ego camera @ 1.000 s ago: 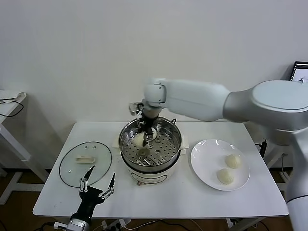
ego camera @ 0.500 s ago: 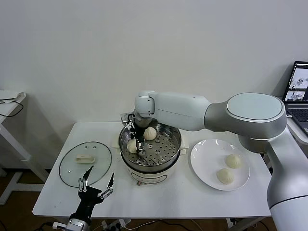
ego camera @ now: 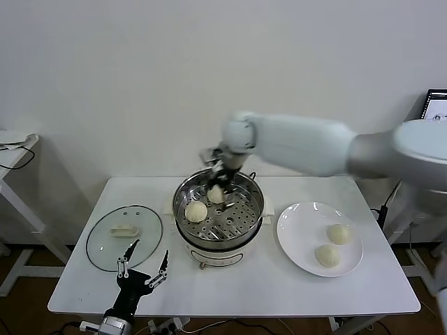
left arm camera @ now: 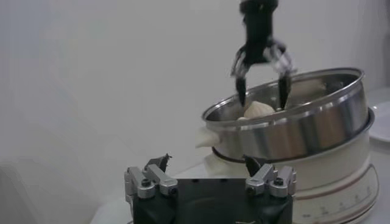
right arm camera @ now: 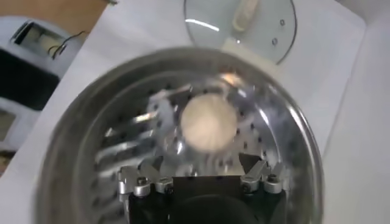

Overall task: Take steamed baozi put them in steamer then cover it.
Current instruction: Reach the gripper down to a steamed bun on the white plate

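Your right tool (ego camera: 218, 180) hangs over the far side of the steamer (ego camera: 218, 218), its fingers spread wide and holding nothing; the left wrist view shows the two dark fingertips (left arm camera: 241, 91) apart, straddling the air just above one steamed baozi (left arm camera: 259, 109). You have two baozi on the perforated tray inside the steel pot: one near the left wall (ego camera: 196, 211) and one toward the back (ego camera: 217, 195), directly beneath the open tool. From the right wrist view you look straight down on a single pale bun (right arm camera: 208, 122) resting on the tray, free of the fingers. Two more baozi sit on the white plate (ego camera: 299, 244) to the right of the steamer, one farther back (ego camera: 339, 234) and one nearer the front (ego camera: 327, 255), close together but apart. The cover (ego camera: 124, 236), a clear glass lid with a white handle, lies flat on the desk (ego camera: 279, 293) to the left of the steamer, well clear of the pot. Your left tool (ego camera: 142, 274) waits raised at the front edge of the desk, just in front of the cover, fingers fully spread and gripping nothing. A laptop screen (ego camera: 436, 105) shows at the far right edge.
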`<state>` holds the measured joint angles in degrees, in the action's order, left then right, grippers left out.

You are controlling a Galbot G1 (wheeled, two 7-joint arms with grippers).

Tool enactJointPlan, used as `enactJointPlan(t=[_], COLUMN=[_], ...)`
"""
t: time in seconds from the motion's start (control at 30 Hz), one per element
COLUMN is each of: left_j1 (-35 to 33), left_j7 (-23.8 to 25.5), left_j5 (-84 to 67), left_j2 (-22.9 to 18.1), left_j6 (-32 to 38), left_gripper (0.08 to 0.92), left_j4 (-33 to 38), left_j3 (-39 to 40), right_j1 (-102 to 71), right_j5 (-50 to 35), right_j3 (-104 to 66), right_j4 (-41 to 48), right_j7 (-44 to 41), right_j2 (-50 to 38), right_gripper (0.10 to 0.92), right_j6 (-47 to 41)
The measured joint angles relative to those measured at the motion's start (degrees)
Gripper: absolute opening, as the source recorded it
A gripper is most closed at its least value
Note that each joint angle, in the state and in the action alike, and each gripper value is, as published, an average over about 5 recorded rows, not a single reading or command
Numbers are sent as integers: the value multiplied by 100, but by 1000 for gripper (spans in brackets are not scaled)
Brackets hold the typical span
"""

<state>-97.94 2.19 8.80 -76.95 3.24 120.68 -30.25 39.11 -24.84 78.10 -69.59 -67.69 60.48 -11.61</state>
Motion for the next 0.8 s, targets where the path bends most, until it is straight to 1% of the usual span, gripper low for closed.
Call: enactJointPlan(t=[0.2,0.37,0.57,0.8], left_j1=[-30,-71,-112,-145], left_j7=[-5,-12,-16,-19], left_j5=[3,5,19,27], left_j2=[25,22,11,-11], left_j6=[12,13,12,14], left_gripper=[823,823,823,823], left_j4=[-17,-8,-28,-34], left_j3=[-25,-60,-90,-115], right_j1=[-360,-1027,-1896,-2710], right_j5=[525,991,1436,1797], right_j3=[-281,-667,-1143,-1564], right_j4=[-38,-73,-31,98], right_j7=[-275,-364,-304,-109], right_j2=[-1083,-1739,-2131,-2279], right_gripper=[823,823,823,823], right_j6=[270,381,419,411])
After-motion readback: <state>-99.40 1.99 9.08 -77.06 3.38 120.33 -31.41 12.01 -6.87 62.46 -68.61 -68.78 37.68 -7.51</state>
